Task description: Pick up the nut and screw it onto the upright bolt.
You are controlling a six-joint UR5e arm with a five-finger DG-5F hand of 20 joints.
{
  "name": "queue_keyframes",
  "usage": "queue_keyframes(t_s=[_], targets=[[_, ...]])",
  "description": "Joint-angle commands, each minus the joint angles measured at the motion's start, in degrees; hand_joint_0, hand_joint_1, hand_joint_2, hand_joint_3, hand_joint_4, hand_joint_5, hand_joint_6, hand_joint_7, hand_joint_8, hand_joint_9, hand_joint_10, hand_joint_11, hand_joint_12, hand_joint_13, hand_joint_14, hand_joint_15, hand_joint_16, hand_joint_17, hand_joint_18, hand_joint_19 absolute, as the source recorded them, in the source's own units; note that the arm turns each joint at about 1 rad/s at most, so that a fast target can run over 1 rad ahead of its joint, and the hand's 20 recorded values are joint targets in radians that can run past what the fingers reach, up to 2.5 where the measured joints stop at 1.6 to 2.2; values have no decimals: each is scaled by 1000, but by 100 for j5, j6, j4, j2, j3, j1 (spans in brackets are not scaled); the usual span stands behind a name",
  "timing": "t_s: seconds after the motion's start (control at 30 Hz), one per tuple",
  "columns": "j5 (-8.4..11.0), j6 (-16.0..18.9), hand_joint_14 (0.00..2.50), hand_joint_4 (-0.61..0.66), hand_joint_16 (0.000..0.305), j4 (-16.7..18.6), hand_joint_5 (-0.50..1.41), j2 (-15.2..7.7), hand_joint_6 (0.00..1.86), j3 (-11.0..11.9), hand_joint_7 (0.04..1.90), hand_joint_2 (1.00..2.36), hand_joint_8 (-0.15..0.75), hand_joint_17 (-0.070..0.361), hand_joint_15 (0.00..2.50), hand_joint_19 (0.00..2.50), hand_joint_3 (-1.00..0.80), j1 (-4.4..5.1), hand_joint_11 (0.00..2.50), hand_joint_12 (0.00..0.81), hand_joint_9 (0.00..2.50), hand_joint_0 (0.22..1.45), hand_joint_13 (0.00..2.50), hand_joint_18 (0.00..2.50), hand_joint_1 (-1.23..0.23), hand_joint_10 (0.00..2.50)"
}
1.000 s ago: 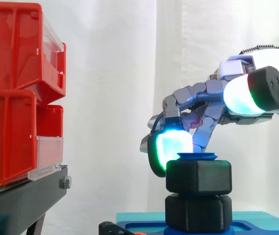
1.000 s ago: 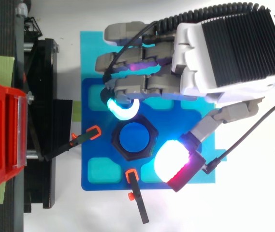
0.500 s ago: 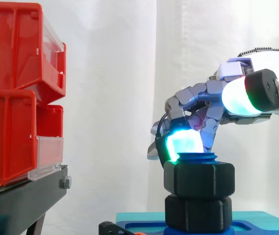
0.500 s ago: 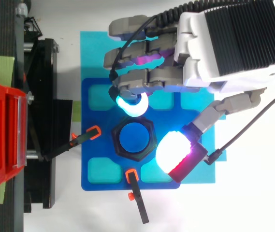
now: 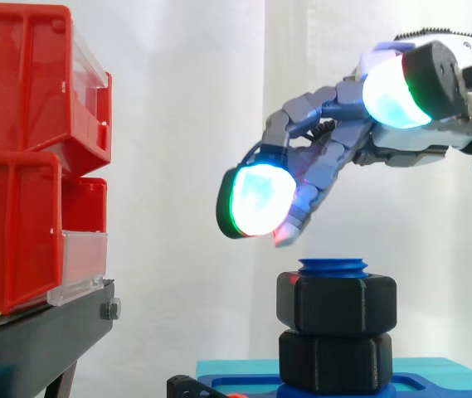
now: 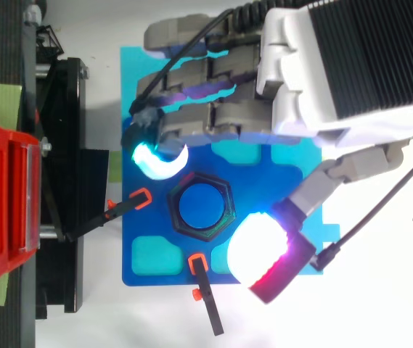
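Currently the hand [image 5: 339, 153] hovers above the black hex nut [image 5: 337, 303], its fingers [image 5: 256, 199] spread, gripping nothing. The nut sits threaded on the blue bolt [image 5: 333, 266], below and clear of the fingers.

I see the hand [image 5: 335, 153] hanging clear above the black nut [image 5: 337, 303], fingers loosely stretched and holding nothing. Its nearest glowing pad [image 5: 256, 199] sits at 11 o'clock from the nut. The blue bolt [image 5: 333, 267] pokes out of the nut at 12 o'clock, and a second black hex piece [image 5: 335, 361] lies at 6. Red bins [image 5: 28, 157] stand at 9 o'clock on a black stand [image 5: 36, 340].
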Motion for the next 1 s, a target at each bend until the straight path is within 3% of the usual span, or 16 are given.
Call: queue_keyframes(t_s=[0.0,0.1,0.2,0.37,0.63,0.77,0.97], targets=[[11,-15,0,244,35,169,-141,-7,502,6,715,1000,254,78,0,0,-500,79,0,292,803,486,394,76,-178,0],[63,12,0,244,36,283,-146,-77,502,-12,692,1000,250,80,0,0,-500,141,0,293,765,485,380,53,-173,0],[116,20,0,234,36,415,-151,-209,502,-12,677,1000,249,82,0,0,-500,167,0,295,756,483,362,49,-165,0],[116,56,0,221,37,652,-162,-244,502,-47,663,1000,245,83,0,0,-500,194,0,303,715,480,327,24,-151,0],[116,56,0,212,38,441,-171,-244,501,-135,659,1000,245,86,0,0,-500,211,0,314,679,477,293,0,-138,0],[116,56,0,218,38,511,-167,-244,502,-346,677,1000,246,86,0,0,-500,229,0,314,667,475,288,0,-133,0],[221,91,0,225,38,626,-161,-244,502,-363,698,1000,255,86,0,0,-500,264,0,314,670,475,287,0,-133,0]])
